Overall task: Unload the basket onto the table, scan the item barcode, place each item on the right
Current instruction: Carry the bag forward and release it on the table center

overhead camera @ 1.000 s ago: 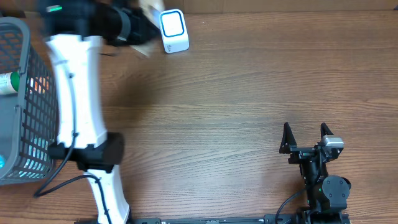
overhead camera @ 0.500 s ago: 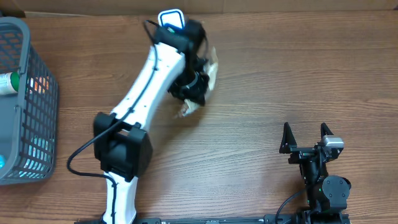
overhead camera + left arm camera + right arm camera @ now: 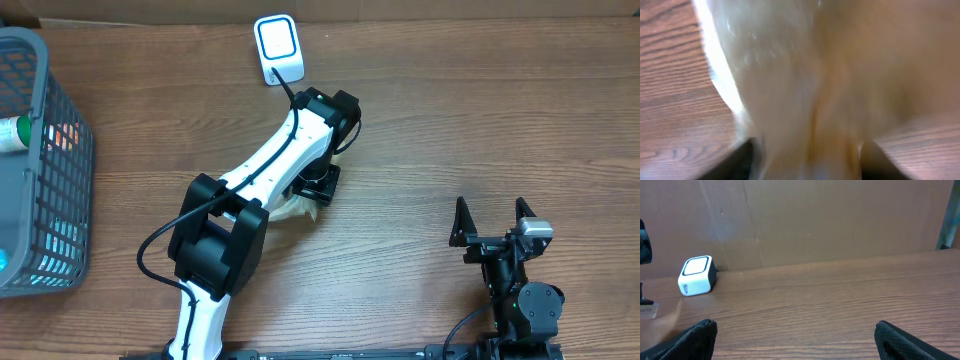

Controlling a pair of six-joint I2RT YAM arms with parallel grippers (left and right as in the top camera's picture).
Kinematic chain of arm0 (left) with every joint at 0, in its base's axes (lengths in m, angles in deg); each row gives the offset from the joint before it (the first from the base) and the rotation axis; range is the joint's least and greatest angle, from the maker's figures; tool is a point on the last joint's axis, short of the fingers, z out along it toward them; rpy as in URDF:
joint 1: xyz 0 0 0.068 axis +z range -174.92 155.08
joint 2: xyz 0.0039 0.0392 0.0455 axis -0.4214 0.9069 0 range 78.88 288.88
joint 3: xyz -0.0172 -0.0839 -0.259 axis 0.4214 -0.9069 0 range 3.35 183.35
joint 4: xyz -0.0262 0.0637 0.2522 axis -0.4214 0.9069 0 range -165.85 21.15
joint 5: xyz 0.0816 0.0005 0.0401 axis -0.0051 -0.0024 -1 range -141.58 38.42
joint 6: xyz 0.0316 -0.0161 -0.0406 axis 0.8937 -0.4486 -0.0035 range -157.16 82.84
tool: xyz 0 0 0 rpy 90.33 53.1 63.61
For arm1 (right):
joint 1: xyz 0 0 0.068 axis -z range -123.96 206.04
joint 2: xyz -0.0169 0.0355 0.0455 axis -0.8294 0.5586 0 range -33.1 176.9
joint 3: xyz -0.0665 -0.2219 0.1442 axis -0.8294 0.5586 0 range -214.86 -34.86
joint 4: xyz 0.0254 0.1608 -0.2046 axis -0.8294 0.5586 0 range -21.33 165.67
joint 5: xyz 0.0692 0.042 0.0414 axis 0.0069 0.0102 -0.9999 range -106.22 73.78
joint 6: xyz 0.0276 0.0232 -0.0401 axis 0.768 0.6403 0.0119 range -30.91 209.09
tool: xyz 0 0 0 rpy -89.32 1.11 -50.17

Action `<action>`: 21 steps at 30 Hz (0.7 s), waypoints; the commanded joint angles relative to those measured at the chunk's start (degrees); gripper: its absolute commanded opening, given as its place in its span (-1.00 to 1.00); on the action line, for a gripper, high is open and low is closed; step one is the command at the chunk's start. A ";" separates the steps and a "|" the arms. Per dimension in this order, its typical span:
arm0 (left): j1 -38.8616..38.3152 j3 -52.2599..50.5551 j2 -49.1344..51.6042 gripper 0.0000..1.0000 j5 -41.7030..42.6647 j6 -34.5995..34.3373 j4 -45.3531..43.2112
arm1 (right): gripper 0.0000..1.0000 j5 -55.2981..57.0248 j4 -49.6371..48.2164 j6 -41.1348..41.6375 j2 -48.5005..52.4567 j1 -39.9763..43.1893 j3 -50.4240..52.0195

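Looking down, we find the pale packet (image 3: 288,211) on the table right under the left gripper (image 3: 313,189), mostly hidden by it, so we cannot make out its long axis. Whether those jaws grip it or stand loose, we cannot tell. The scanner (image 3: 277,48) sits beyond, at the far edge. The right gripper (image 3: 490,216) is well apart, wide open and empty.

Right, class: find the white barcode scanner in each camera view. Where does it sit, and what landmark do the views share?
Overhead: white barcode scanner at the top, left of centre, near the far edge.
Left wrist: not in it; a blurred pale item fills the picture.
Right wrist: far left, at the foot of the brown wall.
Shared landmark: the wooden table.
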 commanded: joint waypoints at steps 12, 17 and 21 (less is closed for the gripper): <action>-0.24 9.03 -4.59 0.66 -1.20 -0.55 4.55 | 0.99 0.28 -0.31 -0.24 -0.31 0.13 0.59; 1.42 15.10 -12.50 0.63 -2.43 -1.03 4.79 | 0.99 0.28 -0.31 -0.24 -0.31 0.13 0.59; 5.90 18.23 -20.70 0.75 -4.63 -1.62 5.16 | 0.99 0.28 -0.31 -0.24 -0.31 0.13 0.59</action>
